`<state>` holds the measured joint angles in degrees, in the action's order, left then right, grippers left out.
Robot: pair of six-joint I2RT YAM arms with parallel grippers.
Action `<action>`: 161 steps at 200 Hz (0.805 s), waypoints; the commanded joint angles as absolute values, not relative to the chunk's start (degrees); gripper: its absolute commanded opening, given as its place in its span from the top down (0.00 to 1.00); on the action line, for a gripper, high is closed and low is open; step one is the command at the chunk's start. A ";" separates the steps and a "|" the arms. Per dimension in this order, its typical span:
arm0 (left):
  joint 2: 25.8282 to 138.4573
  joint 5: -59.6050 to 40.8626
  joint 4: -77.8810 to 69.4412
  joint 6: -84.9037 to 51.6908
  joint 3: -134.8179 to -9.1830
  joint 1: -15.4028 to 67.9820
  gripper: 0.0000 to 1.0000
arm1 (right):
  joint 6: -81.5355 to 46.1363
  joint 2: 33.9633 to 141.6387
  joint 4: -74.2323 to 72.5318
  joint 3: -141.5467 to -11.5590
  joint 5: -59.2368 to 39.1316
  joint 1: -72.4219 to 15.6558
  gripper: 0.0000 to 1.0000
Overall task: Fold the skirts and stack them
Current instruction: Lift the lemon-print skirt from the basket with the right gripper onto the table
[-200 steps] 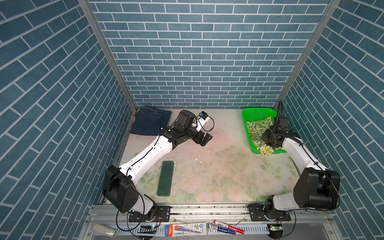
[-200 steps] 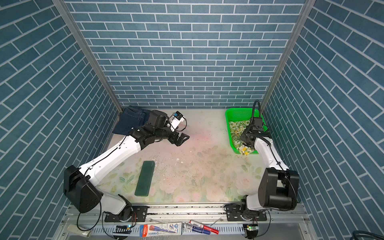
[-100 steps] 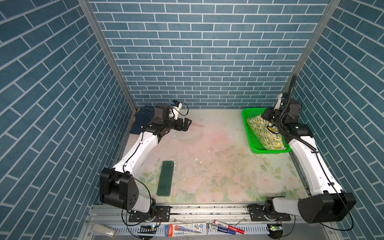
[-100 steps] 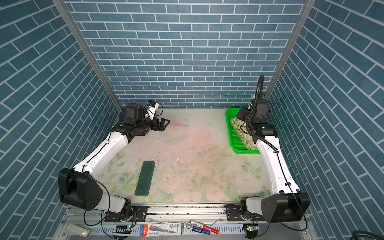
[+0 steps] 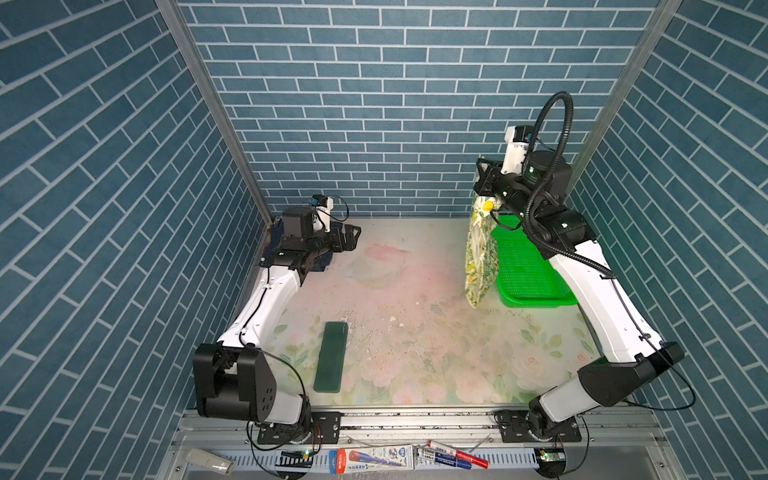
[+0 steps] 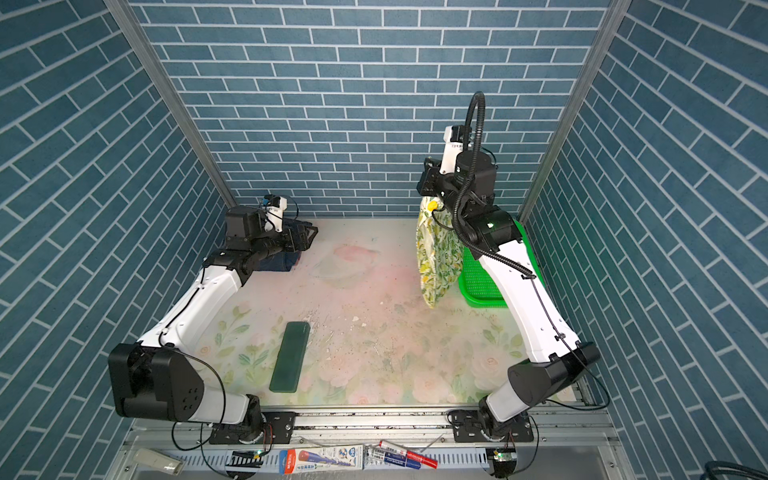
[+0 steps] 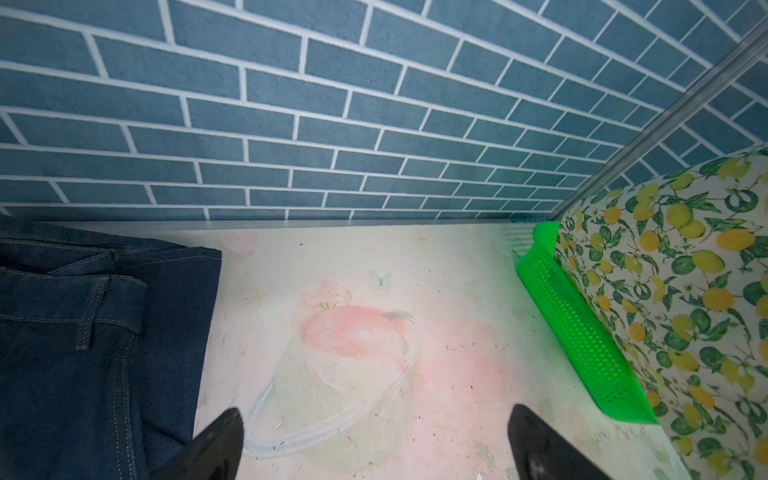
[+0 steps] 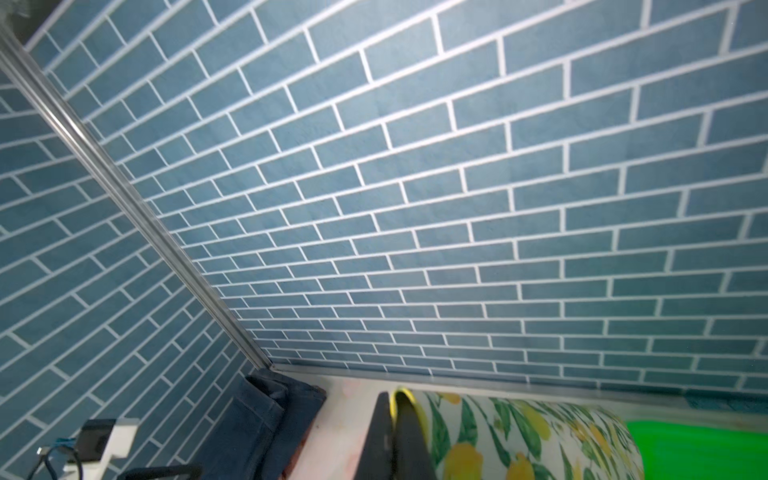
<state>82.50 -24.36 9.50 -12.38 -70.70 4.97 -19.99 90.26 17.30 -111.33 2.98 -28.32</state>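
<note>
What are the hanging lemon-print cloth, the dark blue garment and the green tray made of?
Lemon-print skirt: thin matte cloth, maybe cotton; it hangs in soft folds.
Denim skirt: thick matte denim, pale topstitched seams.
Green basket: glossy moulded plastic, rows of small holes.

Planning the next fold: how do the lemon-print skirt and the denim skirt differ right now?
The lemon-print skirt hangs in the air, pinched at its top by the shut right gripper; the denim skirt lies on the table in the far left corner, ungripped. The lemon-print skirt is cream with yellow and green print; the denim skirt is plain dark blue. Shared: the open left gripper touches neither.
</note>
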 commanded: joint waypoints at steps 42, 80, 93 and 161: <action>81.72 -26.75 6.68 -15.34 -69.92 3.12 0.00 | -18.65 91.22 16.03 -107.33 11.94 -28.56 1.00; 82.87 -28.43 5.17 -17.27 -69.68 3.08 0.00 | -22.26 88.93 15.26 -91.09 15.61 -27.75 1.00; 83.14 -29.24 4.50 -17.97 -69.46 3.14 0.00 | -24.07 89.50 15.34 -86.37 14.91 -27.45 1.00; 83.19 -21.93 11.88 -7.28 -70.75 13.58 0.00 | -32.31 94.14 15.47 -74.04 11.91 -26.61 1.00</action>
<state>82.76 -25.32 7.44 -13.37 -69.69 9.23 -27.42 92.53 16.69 -76.66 13.41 -27.20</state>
